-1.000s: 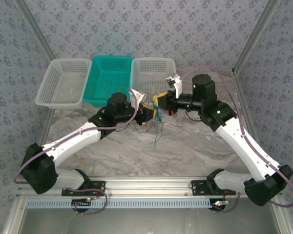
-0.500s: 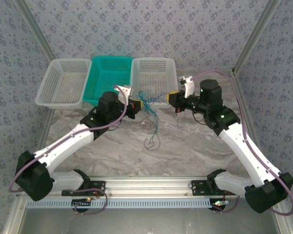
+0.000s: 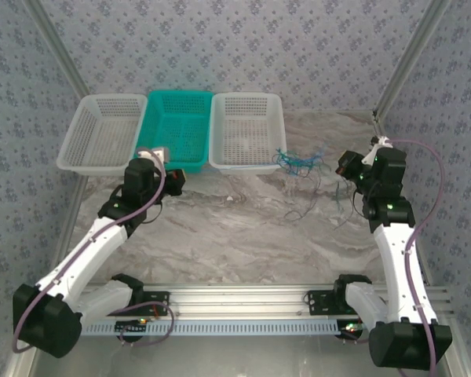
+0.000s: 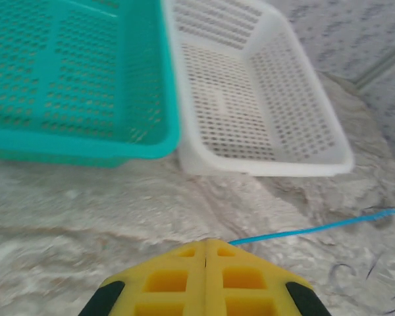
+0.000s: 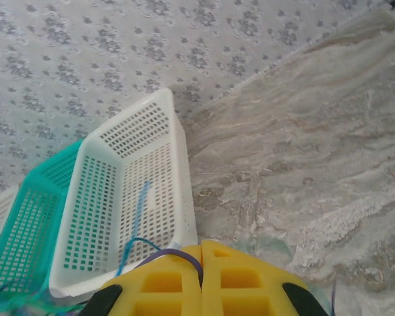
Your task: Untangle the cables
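Observation:
The cables [image 3: 297, 162] form a blue-green knot hanging above the marble table, right of the right white basket, with thin dark strands trailing toward the front [image 3: 302, 210]. My right gripper [image 3: 345, 166] sits just right of that knot. In the right wrist view its yellow jaws [image 5: 201, 249] are shut on a purple cable [image 5: 172, 251] that loops into the seam, and a blue strand [image 5: 137, 214] hangs beyond. My left gripper [image 3: 175, 179] is far left, in front of the teal basket. Its jaws [image 4: 205, 242] are shut, and a taut blue cable [image 4: 316, 228] runs from their tip off to the right.
Three baskets line the back: white [image 3: 72, 153], teal [image 3: 169, 165] and white [image 3: 243, 166]. The left wrist view shows the teal [image 4: 85, 151] and white [image 4: 263, 164] baskets close ahead. Metal frame posts stand at both sides, and a rail runs along the near edge.
Both arms have swung apart from the centre, left gripper to the left, right gripper to the right. The knot of cables has travelled right with the right gripper and stretched out.

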